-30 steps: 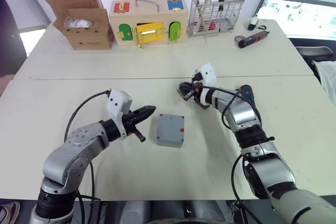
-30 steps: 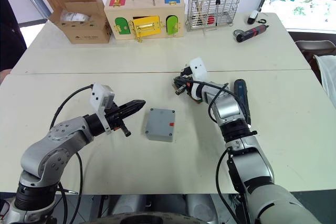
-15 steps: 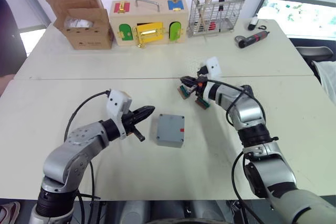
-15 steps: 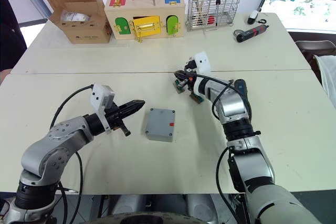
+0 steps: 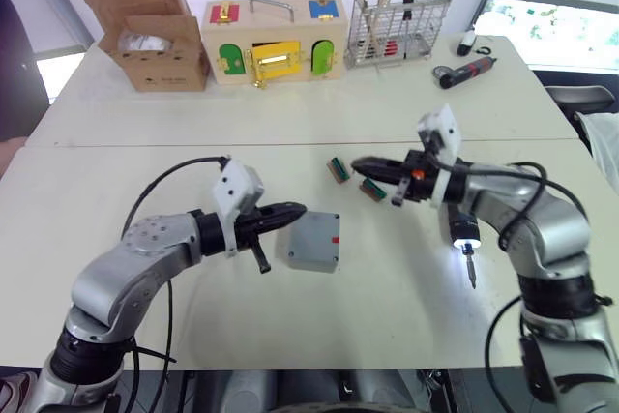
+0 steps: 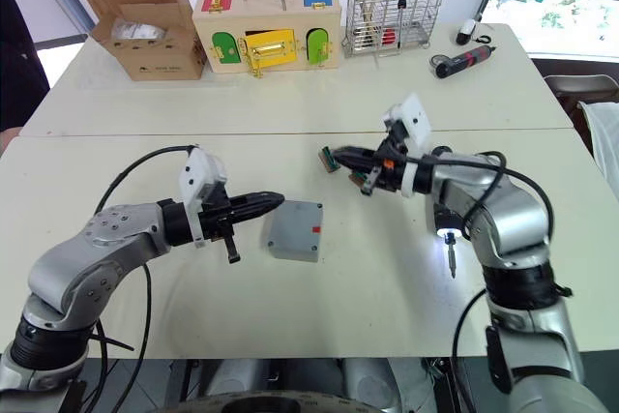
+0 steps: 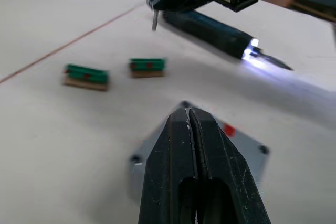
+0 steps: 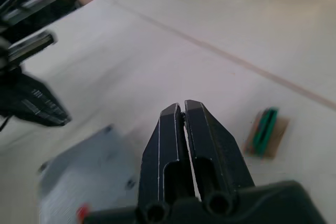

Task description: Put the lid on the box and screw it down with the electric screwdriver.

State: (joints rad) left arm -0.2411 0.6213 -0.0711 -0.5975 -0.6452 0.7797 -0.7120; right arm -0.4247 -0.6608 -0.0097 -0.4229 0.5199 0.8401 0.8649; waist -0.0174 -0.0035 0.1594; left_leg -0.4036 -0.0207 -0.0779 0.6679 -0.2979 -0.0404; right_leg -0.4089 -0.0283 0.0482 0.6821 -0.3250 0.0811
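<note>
arms (image 5: 145,258) — silver shells | black cables | white wrist blocks (image 5: 239,186)

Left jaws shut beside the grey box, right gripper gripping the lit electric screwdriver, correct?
No. The electric screwdriver lies lit on the table, ungripped; the right gripper, jaws shut, hovers apart from it, as the left wrist view shows. The left gripper is shut beside the box.

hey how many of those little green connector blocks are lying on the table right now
2. One green block lies just past the right gripper's tip, toward the far table. The other green block lies under that gripper, partly covered by it. Both are beyond the grey box. More could be hidden under the arms.
</note>
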